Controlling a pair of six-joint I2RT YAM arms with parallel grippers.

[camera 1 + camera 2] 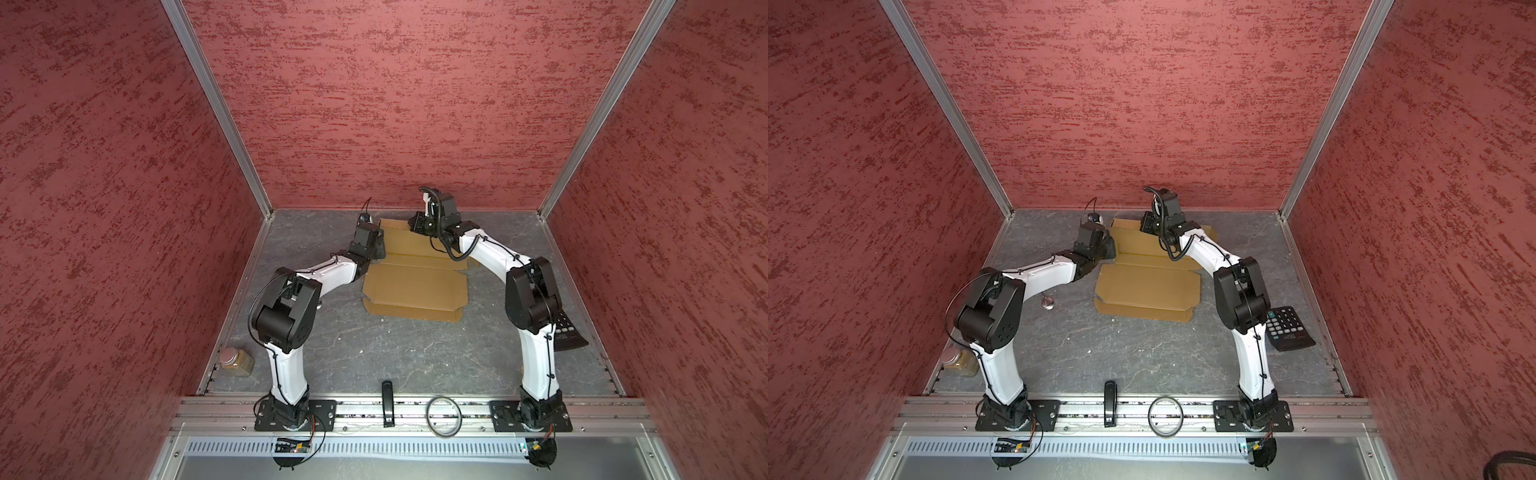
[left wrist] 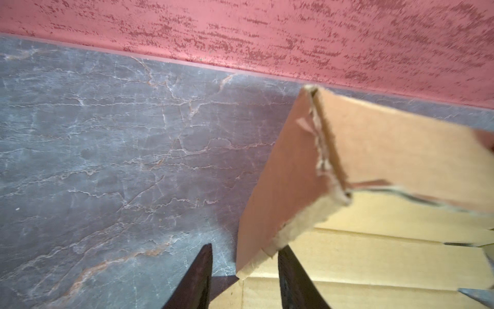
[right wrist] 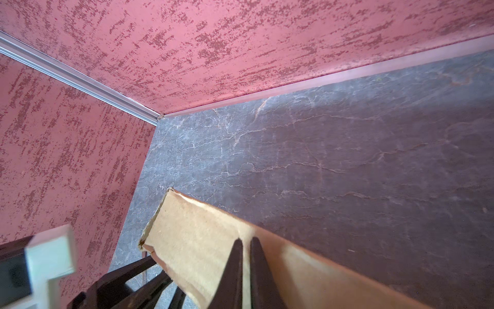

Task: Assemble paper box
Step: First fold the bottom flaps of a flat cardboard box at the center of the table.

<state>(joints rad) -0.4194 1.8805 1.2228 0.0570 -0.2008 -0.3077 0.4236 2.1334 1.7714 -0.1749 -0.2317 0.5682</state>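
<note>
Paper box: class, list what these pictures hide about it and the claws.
Both top views: right arm covers far end of paper box; wrists hide claws.
Left wrist view: flap by left claw blurred, cut by the edge.
Right wrist view: box cropped beyond right claw.

Tan paper box (image 1: pixel 415 286), grey-veined table (image 1: pixel 374 353)

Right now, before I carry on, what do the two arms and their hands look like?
The left arm and right arm have white links between bulky black joints, on black base plates. Thin black cables run along them; the right adds a coiled cable near its wrist. The left hand and right hand have dark fingers tapering to points.
</note>
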